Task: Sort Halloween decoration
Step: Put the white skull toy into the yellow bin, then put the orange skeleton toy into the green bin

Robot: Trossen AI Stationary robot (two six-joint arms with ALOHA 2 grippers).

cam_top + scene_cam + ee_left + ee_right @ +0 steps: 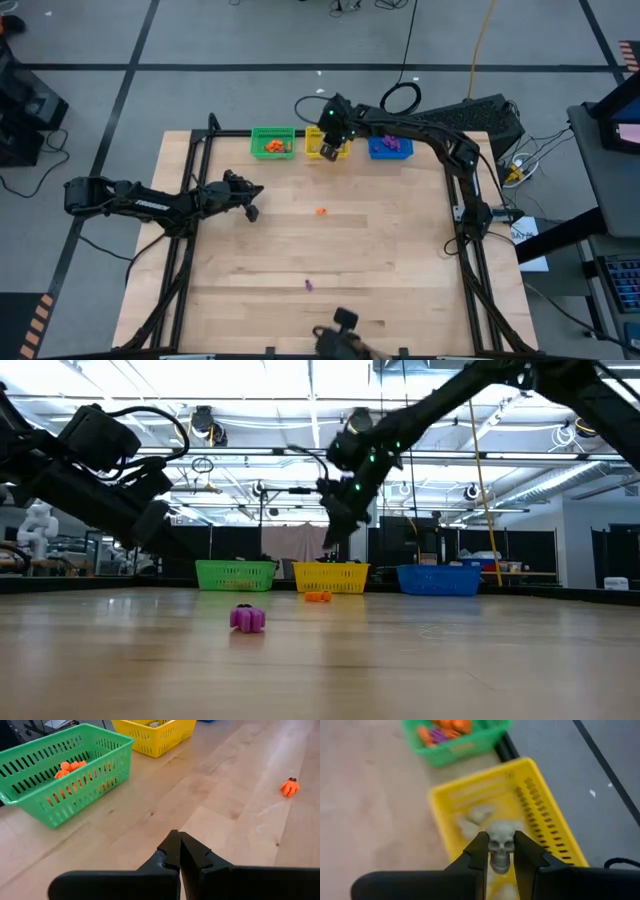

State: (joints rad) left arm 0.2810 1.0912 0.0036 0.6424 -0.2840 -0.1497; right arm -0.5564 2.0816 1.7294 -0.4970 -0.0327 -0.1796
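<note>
Along the far edge of the pale wooden table stand three small slotted plastic baskets, and most of the sorting looks done: the green basket holds a heap of orange trinkets, the yellow basket holds a few pale beige-grey pieces, and the blue basket holds purple ones. Two trinkets are left loose on the boards, a small orange pumpkin-like one near the middle and a small purple one nearer the front edge. The right gripper hangs over the yellow basket, its two dark fingers set narrowly apart and clamped on a tiny grey plastic skull, judged ready to drop there. The left gripper waits over the table's left part, fingers pressed together on nothing.
</note>
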